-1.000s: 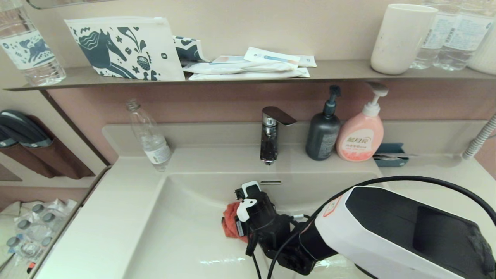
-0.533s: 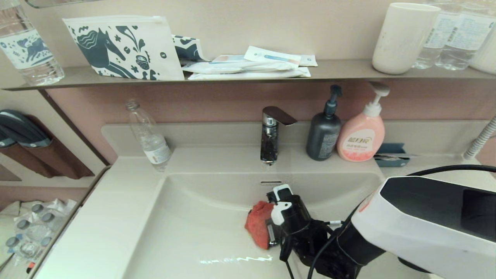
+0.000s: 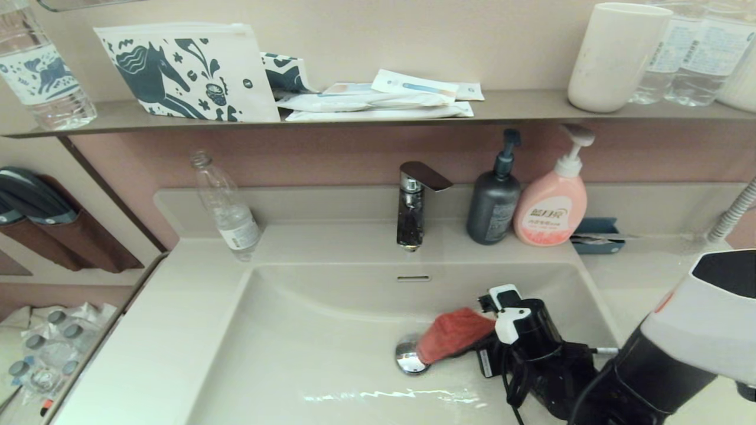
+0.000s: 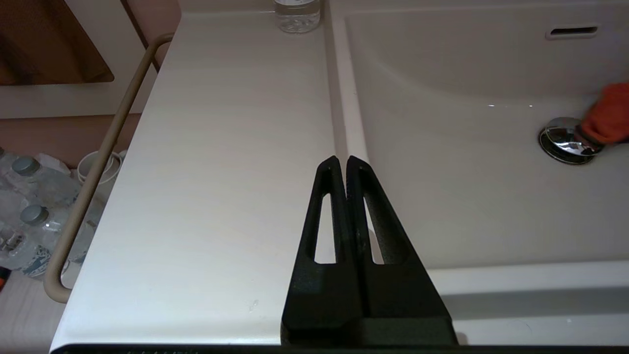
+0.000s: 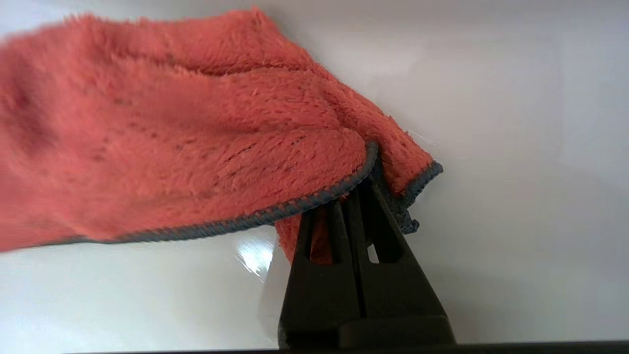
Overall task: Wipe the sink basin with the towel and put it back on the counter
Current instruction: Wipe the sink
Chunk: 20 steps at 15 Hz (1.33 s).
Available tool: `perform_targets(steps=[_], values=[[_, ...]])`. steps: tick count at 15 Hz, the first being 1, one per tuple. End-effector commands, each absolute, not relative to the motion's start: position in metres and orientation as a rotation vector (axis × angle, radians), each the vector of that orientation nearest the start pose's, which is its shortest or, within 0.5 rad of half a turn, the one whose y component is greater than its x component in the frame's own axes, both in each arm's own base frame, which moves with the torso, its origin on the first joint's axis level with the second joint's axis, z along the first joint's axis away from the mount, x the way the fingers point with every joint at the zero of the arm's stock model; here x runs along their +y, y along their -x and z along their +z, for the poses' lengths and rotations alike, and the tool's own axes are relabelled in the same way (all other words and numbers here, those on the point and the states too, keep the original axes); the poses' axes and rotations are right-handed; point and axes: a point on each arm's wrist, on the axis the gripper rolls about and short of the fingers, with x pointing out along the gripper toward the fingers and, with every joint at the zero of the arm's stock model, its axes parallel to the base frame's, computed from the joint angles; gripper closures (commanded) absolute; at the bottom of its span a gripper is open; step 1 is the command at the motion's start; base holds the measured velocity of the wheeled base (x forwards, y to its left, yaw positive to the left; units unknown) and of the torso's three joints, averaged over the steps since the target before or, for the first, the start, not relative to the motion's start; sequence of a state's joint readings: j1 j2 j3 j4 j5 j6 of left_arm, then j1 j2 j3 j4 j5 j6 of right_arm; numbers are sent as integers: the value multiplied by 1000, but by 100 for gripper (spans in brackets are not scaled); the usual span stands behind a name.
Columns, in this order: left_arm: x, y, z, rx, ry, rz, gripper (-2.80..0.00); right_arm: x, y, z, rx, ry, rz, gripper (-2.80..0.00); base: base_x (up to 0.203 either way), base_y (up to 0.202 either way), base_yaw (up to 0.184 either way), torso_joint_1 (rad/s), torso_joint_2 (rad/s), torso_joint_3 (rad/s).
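Nearest the robot, the right arm enters the head view from the lower right, its right gripper (image 3: 487, 336) reaching into the right half of the sink basin (image 3: 307, 354). The right gripper's fingers are pressed together on a grey-edged corner of the towel (image 3: 452, 342); the right wrist view shows the fluffy orange-red towel (image 5: 196, 132) fanning away from the pinched corner over the glossy basin floor. The free end of the towel overlaps the edge of the chrome drain plug (image 3: 409, 360), which lies near the middle of the basin.

The left gripper (image 4: 347, 162), seen only in the left wrist view, is parked over the seam between the counter (image 4: 221, 172) and the left rim of the basin, its two fingers shut against each other with nothing between them. The same view shows the drain plug (image 4: 565, 140) and a bit of the towel (image 4: 609, 118) at the far side.

Beyond the drain plug, the overflow slot (image 3: 413, 277) sits in the basin's back wall. On the back of the counter (image 3: 177, 319) stand, from left to right, a clear bottle (image 3: 227, 206), the faucet (image 3: 413, 203), a dark pump bottle (image 3: 493, 198) and a pink pump bottle (image 3: 552, 200) touching it.

Farthest, the wall shelf (image 3: 520, 109) carries a patterned pouch (image 3: 189, 74), flat sachets (image 3: 384, 100) and a white cup (image 3: 614, 56).
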<state>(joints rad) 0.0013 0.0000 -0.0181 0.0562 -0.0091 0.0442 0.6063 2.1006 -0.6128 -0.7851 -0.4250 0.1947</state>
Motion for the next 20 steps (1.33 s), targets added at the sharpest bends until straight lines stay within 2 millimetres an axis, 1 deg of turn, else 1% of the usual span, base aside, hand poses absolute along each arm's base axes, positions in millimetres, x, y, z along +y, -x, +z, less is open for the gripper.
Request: perform_targets(steps=[1,4,5,8,10,13,17,19,20], values=[[0,24,75,40,-44,-9,0,150,-252,54,578,110,99,0,0,0,0,0,0,0],[0,24,75,40,-44,-9,0,126,-237,70,559,79,74,0,0,0,0,0,0,0],[0,24,75,40,-44,-9,0,121,-233,74,552,71,66,0,0,0,0,0,0,0],[0,24,75,40,-44,-9,0,98,-226,96,485,53,17,0,0,0,0,0,0,0],[0,24,75,40,-44,-9,0,85,-221,116,415,52,-5,0,0,0,0,0,0,0],[0,24,75,40,-44,-9,0,75,-208,143,363,43,-17,0,0,0,0,0,0,0],[0,24,75,40,-44,-9,0,67,-188,200,361,13,-12,0,0,0,0,0,0,0],[0,24,75,40,-44,-9,0,62,-176,219,386,4,-11,0,0,0,0,0,0,0],[0,24,75,40,-44,-9,0,60,-172,225,392,2,-10,0,0,0,0,0,0,0]])
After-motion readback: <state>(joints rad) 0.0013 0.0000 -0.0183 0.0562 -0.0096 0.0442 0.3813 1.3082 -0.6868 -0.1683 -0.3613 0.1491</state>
